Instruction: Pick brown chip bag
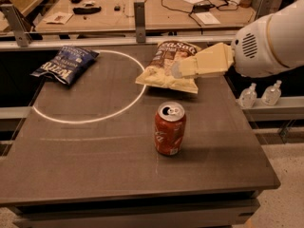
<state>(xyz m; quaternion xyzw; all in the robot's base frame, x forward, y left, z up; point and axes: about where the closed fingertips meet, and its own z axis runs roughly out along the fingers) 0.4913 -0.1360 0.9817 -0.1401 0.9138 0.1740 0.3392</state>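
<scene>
The brown chip bag [161,68] lies on the dark table toward the back, right of centre. It has a dark brown top with white lettering and a pale cream lower half. My cream-coloured gripper [179,69] reaches in from the right on the white arm [270,32]. Its tip is over the right side of the bag and hides part of it. I cannot tell whether it touches the bag.
A red soda can [169,128] stands upright in front of the bag. A dark blue chip bag [66,63] lies at the back left. A white circle [90,118] is drawn on the table [95,165]. Two small bottles [260,94] stand on a ledge to the right.
</scene>
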